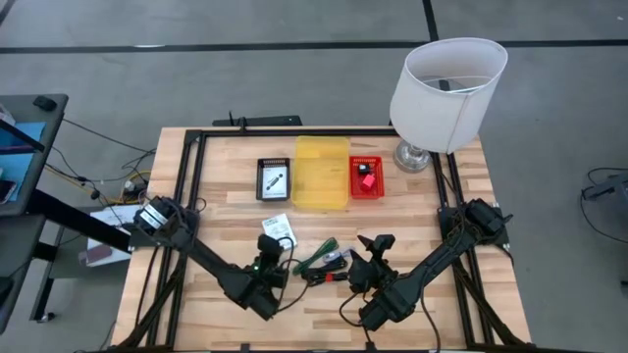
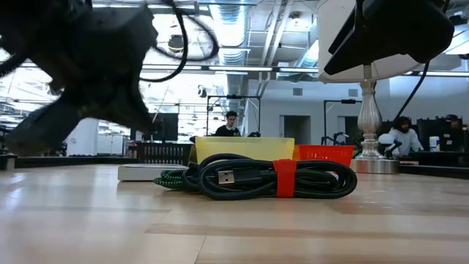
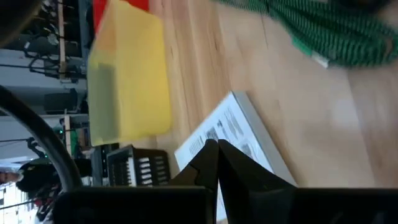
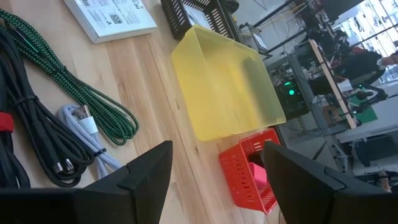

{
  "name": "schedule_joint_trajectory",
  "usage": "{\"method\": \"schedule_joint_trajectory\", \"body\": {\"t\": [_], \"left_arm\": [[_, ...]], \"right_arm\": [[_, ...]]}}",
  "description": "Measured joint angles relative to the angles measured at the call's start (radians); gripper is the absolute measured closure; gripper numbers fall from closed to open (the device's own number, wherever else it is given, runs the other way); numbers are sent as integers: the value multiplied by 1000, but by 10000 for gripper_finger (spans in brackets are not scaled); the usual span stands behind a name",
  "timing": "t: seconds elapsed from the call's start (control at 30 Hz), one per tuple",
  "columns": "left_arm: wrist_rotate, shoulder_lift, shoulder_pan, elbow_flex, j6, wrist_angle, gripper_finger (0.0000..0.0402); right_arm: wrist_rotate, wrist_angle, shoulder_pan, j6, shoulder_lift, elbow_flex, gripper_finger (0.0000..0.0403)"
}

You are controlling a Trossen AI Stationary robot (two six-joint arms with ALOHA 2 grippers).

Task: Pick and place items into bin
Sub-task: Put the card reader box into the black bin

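- Currently, my left gripper [image 1: 267, 263] hangs over the near-centre of the table [image 1: 488, 265], fingers pressed together with nothing between them, just beside the white labelled flat pack [image 1: 278, 228].
- My right gripper [image 1: 378, 247] sits to the right of the cable pile, fingers spread wide and empty; its wrist view looks past them toward the bins.
- Items not yet placed: the flat pack, a green-and-black braided cable [image 4: 74, 93], a black cable bundle [image 2: 275, 178] bound with a red strap [image 2: 285, 178], and a pale lilac cable [image 4: 87, 134]. All lie loose on the wood near my grippers.
- Bins stand in a row at the far side: a black tray [image 1: 275, 178] holding a flat white item, a yellow bin [image 1: 322, 173] that looks empty, and a red basket [image 1: 366, 177] with a small dark item inside.
- Judgement: the task is at an early-to-middle stage; most items are left, and no grasp is under way.
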State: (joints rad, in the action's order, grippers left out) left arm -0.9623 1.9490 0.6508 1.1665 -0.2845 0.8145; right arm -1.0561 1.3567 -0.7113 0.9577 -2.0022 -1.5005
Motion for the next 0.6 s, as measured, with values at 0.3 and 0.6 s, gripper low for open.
{"method": "schedule_joint_trajectory", "body": {"t": [0.3, 0.6], "left_arm": [[25, -1, 3, 28, -24, 12, 401], [145, -3, -17, 28, -43, 8, 390]], "right_arm": [[0, 0, 0, 0, 0, 0, 159], [0, 0, 0, 0, 0, 0, 159]]}}
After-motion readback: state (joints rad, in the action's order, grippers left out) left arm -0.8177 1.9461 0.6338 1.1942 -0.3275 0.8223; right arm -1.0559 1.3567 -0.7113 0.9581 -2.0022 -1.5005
